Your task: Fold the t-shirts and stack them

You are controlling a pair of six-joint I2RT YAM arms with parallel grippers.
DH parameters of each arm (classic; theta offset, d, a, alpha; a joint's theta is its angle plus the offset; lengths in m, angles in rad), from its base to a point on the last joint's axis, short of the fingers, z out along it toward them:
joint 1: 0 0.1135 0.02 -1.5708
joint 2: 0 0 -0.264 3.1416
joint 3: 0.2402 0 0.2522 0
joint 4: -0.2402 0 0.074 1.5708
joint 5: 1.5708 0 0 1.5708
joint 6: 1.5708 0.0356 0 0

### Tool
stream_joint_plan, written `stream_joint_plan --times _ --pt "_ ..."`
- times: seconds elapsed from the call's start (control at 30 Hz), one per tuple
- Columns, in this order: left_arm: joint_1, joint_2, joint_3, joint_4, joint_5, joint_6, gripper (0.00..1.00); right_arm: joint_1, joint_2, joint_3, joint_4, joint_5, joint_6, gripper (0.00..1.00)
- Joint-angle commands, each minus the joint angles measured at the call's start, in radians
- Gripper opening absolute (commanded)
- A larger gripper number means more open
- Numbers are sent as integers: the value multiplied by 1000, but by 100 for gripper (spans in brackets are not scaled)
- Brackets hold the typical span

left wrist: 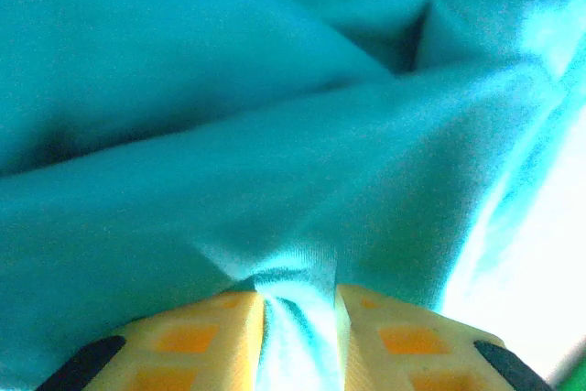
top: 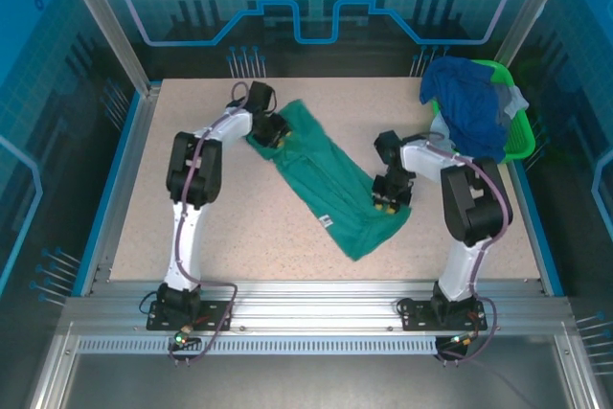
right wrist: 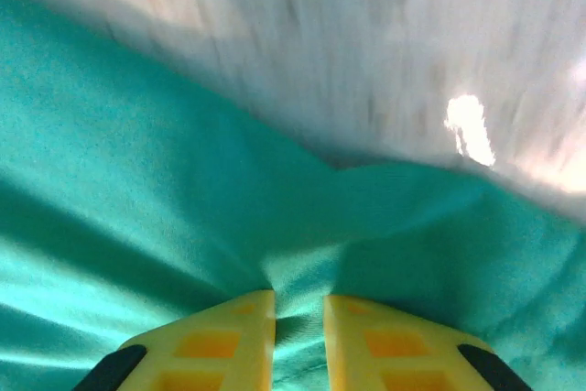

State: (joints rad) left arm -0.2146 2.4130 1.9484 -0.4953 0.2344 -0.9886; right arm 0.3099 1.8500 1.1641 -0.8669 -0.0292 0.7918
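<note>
- The teal-green t-shirt (top: 326, 174) lies in a long rumpled band, slanting from the far-left middle of the bench (top: 192, 227) down toward the near-right. Its small white tag (top: 326, 221) faces up near the lower end.
- The left jaws are pinching a ridge of that cloth (left wrist: 275, 135) at the shirt's far end. The fabric puckers right between the yellow fingers (left wrist: 211, 318).
- The right jaws are nipped on a fold of the same shirt (right wrist: 137, 180) at its near-right end, with bare bench (right wrist: 366, 43) just beyond the edge.
- One hold at each end reads to me as a set-up to pull the shirt taut and spread it flat before folding.
- The left arm (top: 196, 165) reaches far forward, its wrist turned inward over the cloth.
- The right arm (top: 469, 198) is folded back tight, elbow out and wrist low, pointing inward.
- Royal blue shirts (top: 469, 102) wait heaped on the green basket (top: 517, 136) at the far-right corner, with nothing stacked yet.
</note>
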Motion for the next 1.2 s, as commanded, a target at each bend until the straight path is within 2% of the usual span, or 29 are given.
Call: stream_joint_plan --times 0.0,0.13,0.2,0.27,0.37,0.47,0.6,0.67,0.73,0.83,0.93,1.03,1.17 --pt "-29 173 250 95 100 -19 30 120 -61 -87 96 -135 257 21" --pt "-49 329 584 111 174 -79 33 275 -46 -48 168 -221 403 21" --pt "-53 306 629 105 165 -78 35 319 -41 23 121 -178 397 21" --pt "-49 211 573 88 134 -56 37 327 -56 70 76 -123 377 22" --pt "-47 -26 326 58 40 -10 42 297 -100 92 58 -56 331 24" --pt "-47 -266 6 58 11 -3 42 242 -118 106 67 -33 227 25" --pt "-71 -526 -392 -54 79 -13 41 208 -134 131 31 21 21 25" --pt "-91 -649 -579 -117 124 21 41 195 -153 119 -21 35 -31 26" --pt "-116 -769 -771 -173 176 58 41 183 -182 69 -41 2 -75 30" --pt "-166 -875 -1016 -180 293 48 45 175 -206 -18 -71 -68 -98 38" --pt "-223 -928 -1194 -62 356 -31 48 173 -246 -128 -35 -141 -73 45" --pt "-268 -949 -1268 75 360 -123 50 171 -277 -219 30 -208 -29 50" --pt "-300 -935 -1281 95 322 -146 50 169 -291 -272 68 -238 5 52"
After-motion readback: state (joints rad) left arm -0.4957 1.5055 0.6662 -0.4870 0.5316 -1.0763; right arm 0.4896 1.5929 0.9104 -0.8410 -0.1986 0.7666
